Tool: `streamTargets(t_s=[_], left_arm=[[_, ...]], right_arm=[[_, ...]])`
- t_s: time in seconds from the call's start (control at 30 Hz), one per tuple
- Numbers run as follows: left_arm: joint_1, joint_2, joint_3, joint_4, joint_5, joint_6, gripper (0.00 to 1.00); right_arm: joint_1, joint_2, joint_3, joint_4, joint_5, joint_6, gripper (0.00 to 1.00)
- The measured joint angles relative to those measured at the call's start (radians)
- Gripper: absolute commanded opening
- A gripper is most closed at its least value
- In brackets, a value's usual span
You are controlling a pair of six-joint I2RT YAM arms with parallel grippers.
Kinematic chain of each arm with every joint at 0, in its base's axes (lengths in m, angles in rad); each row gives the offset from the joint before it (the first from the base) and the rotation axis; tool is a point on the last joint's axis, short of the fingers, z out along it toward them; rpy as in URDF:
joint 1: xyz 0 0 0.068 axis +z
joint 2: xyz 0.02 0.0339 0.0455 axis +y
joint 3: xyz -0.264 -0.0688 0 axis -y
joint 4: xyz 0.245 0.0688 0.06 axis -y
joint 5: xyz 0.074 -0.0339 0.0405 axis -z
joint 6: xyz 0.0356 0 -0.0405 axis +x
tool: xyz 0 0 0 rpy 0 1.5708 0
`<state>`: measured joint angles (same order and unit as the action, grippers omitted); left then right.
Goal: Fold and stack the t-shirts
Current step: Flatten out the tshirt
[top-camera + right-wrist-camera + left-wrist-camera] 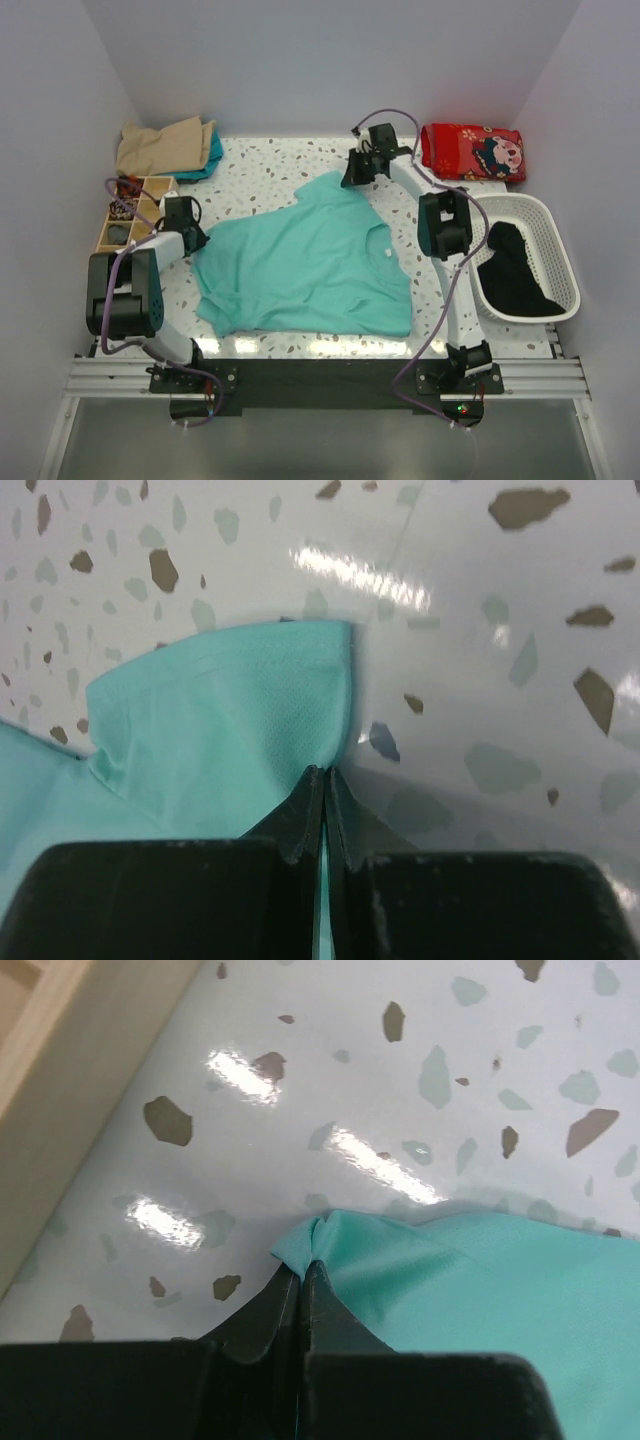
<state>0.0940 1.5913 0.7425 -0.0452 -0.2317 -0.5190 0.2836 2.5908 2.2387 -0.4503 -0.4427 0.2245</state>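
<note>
A teal-green t-shirt [310,265] lies spread on the speckled table, its collar toward the right. At its left corner my left gripper [192,238] is shut, pinching a tuck of the teal fabric [320,1235] between its black fingers [260,1310]. At the far edge my right gripper [352,178] is shut on the hem of a teal sleeve [250,700], and a thin strip of cloth shows between its fingers [300,810]. A tan t-shirt [160,145] lies folded at the back left over a teal one [210,160]. A black garment [510,270] lies in the white basket.
A white basket [560,260] stands at the right. A red printed cloth [472,150] lies at the back right. A wooden compartment tray [130,212] with small items sits at the left, close to my left gripper. White walls enclose the table.
</note>
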Motion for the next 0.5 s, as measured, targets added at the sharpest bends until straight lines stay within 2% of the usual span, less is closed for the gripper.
streamTargets(t_s=[0.2,0.5], left_arm=[[0.000,-0.060,0.015,-0.051,0.114,0.013,0.00],[-0.003,-0.470,0.183,-0.106,0.304,0.046,0.01]], right_arm=[[-0.024,-0.206,-0.198,-0.038,0.076,-0.016,0.00],[-0.042,-0.826,-0.408,-0.037,0.192,-0.061,0.00]])
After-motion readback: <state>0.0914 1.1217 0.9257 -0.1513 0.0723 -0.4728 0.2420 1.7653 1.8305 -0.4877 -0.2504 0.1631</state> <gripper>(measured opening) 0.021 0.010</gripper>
